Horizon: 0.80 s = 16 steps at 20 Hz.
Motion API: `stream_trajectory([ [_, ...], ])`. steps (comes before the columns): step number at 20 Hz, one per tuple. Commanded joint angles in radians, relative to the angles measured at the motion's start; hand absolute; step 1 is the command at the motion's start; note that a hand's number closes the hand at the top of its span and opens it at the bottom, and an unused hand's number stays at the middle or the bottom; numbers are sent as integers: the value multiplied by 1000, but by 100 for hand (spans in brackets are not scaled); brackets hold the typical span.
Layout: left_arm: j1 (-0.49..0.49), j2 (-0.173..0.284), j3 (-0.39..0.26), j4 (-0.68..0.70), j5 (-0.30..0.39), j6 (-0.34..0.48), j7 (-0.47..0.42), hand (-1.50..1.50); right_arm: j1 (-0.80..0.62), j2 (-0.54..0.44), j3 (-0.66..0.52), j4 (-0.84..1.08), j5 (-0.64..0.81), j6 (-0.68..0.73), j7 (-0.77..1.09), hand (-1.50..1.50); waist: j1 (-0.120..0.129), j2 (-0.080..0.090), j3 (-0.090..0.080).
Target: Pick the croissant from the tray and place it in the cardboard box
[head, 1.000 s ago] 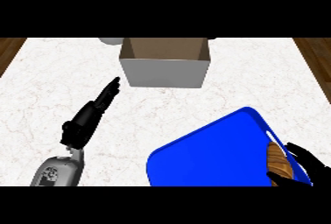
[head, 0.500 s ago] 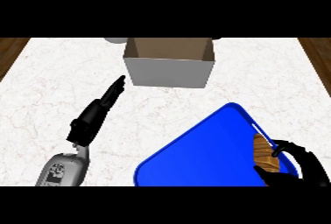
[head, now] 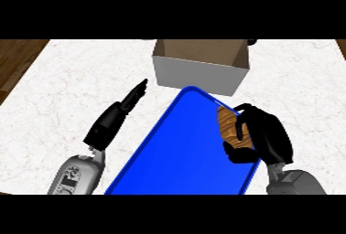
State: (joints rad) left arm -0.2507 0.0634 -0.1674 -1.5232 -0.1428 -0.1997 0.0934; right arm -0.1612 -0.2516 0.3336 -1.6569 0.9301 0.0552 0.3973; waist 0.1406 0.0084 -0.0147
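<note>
A brown croissant [head: 229,126] lies at the right edge of the blue tray [head: 184,151]. My right hand [head: 266,136] is curled round it, fingers and thumb closing on its ends, and hides its right side. The open cardboard box [head: 199,66] stands just behind the tray's far corner. To the left of the tray my left hand [head: 116,116] lies with its fingers straight, pointing toward the box and holding nothing.
The white marble counter [head: 67,82] ends at a wooden strip [head: 17,59] on the left. A small dark object [head: 252,41] shows behind the box's right corner.
The view has shifted, so tray, box and hands sit differently in the picture. My right hand has closed round the croissant at the tray's edge. The left hand keeps its straight pose.
</note>
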Motion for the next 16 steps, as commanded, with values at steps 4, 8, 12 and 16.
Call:
stream_trajectory([
  [4, 16, 20, 48, 27, 12, 9, -11, 0, -287, 244, 339, 70, 342, 56, 299, 150, -78, -8, 11],
  [8, 39, 19, 53, -29, 7, 28, 12, 0, -452, 249, 485, 27, 199, 106, 523, 150, -99, -11, 13],
  [12, 65, 50, 73, -24, 29, -9, -28, 0, -588, 250, 557, -55, 94, 50, 667, 150, -102, -11, 13],
  [16, 16, 32, 88, 27, 18, 18, -3, 0, -732, 251, 517, -117, 46, 74, 809, 150, -121, -12, 13],
])
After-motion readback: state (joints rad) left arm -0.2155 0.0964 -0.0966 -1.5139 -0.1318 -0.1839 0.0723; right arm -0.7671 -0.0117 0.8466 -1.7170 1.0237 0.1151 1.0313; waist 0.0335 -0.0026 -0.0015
